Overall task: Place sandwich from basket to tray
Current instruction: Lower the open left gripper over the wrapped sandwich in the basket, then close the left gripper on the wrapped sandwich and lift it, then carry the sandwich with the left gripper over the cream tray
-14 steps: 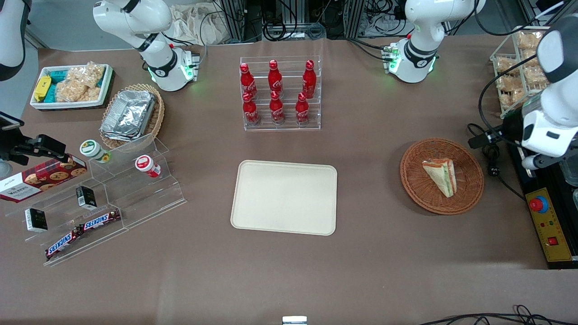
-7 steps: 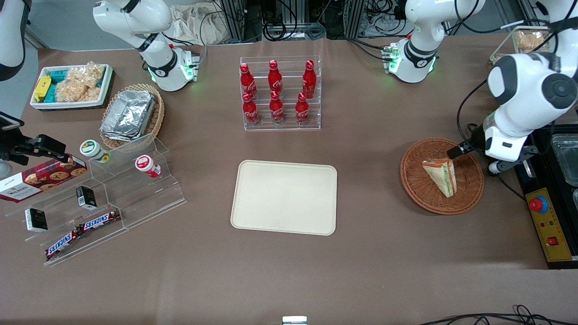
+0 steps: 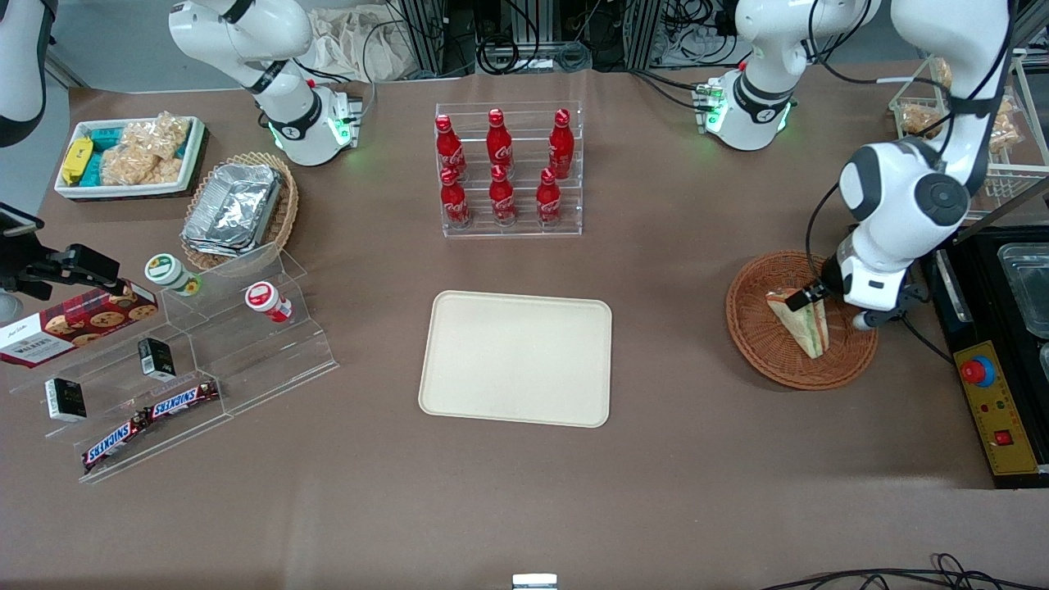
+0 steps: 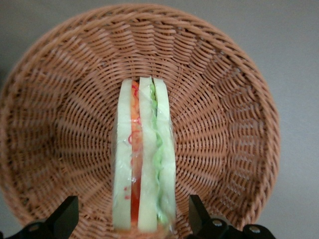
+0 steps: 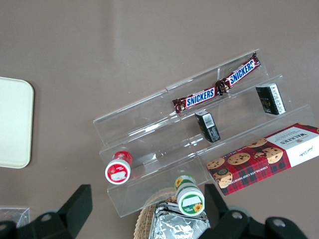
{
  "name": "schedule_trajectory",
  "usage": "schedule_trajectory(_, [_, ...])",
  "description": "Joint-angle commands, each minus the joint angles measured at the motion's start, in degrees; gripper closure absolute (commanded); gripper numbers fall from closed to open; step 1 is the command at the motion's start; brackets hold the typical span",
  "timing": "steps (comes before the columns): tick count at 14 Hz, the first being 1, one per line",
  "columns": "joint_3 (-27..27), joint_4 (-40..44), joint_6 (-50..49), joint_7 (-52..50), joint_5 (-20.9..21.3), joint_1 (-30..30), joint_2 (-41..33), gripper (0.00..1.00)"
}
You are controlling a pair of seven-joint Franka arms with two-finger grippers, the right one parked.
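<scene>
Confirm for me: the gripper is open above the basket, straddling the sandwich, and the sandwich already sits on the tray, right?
Not quite. The gripper is open above the basket with one finger on each side of the sandwich, but the sandwich lies in the basket, not on the tray. The left wrist view shows it on the wicker; the front view shows nothing on the tray.

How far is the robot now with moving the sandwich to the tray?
Nothing is delivered yet: the tray holds nothing. In hand: the pincer is open, its fingers on either side of the sandwich, which lies in the basket. Left: close, lift, carry it to the tray, release.
</scene>
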Motion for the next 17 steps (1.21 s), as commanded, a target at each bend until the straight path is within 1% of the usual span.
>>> schedule_trajectory(1, [0.57, -0.72, 5.07, -1.17, 0.67, 0.13, 2.92, 0.11])
schedule_trajectory(2, [0.84, -0.72, 5.95, -1.17, 0.67, 0.13, 3.72, 0.47])
schedule_trajectory(3, [1.1, -0.55, 6.05, -1.0, 0.67, 0.13, 4.16, 0.87])
schedule_trajectory(4, [1.1, -0.37, 6.05, -0.56, 0.76, 0.13, 4.34, 1.0])
schedule_trajectory(6, [1.1, -0.37, 5.96, 0.06, 0.85, 0.13, 3.64, 1.0])
schedule_trajectory(8, [1.1, -0.2, 4.3, -0.2, 0.85, 0.13, -0.38, 1.0])
schedule_trajectory(12, [0.31, 2.08, -8.17, -0.12, 0.32, -0.92, -9.62, 1.0])
schedule_trajectory(14, [-1.44, 2.35, -9.86, -0.38, -0.2, -4.07, -12.26, 1.0])
schedule_trajectory(16, [-3.46, 3.75, -9.95, -1.78, -0.56, -7.5, -12.45, 1.0])
schedule_trajectory(17, [-4.42, 4.98, -10.12, -5.44, -1.52, -8.91, -12.1, 1.0])
